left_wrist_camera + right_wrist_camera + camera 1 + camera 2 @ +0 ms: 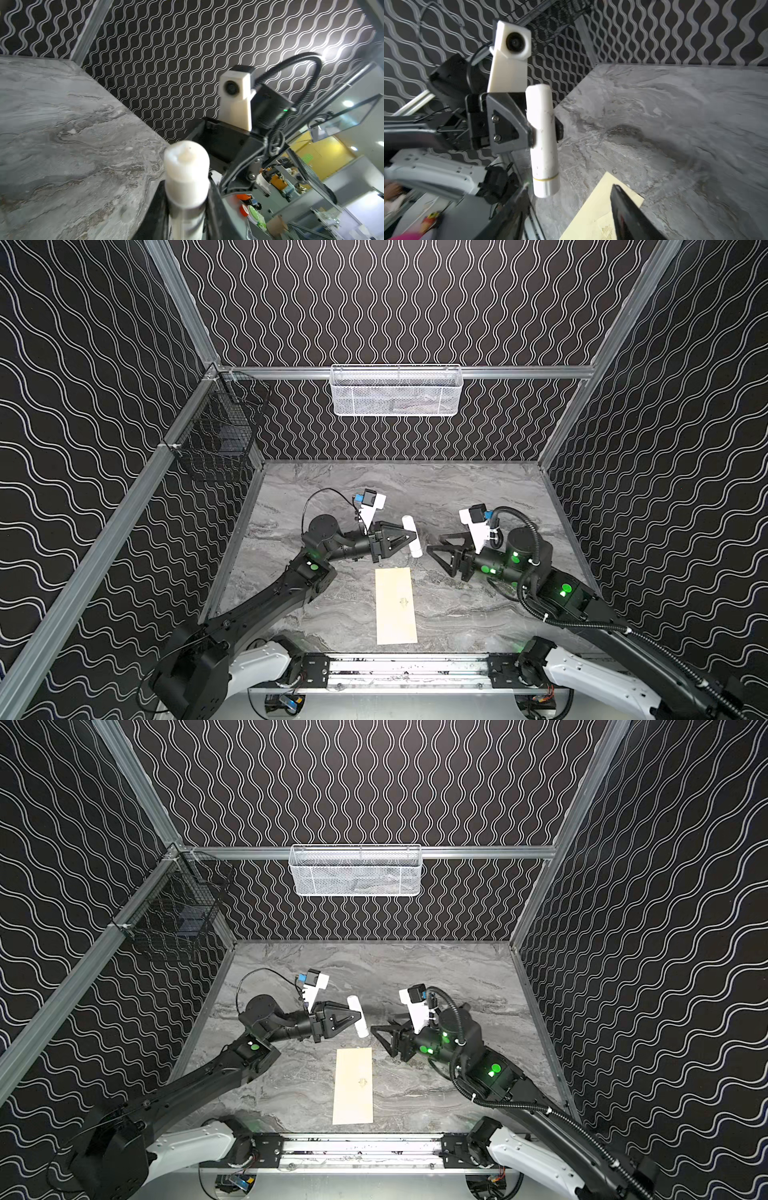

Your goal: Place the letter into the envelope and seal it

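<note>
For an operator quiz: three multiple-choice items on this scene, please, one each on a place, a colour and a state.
1. Where on the table is the envelope? A near edge, middle; B far left corner; C far right corner.
2. The stick's colour? A red; B white; C blue.
3. The right hand is? A shut on the stick; B shut on the envelope; C open, empty.
A: both top views show it there. B: white, gripped by the left hand. C: jaws apart, nothing between.
</note>
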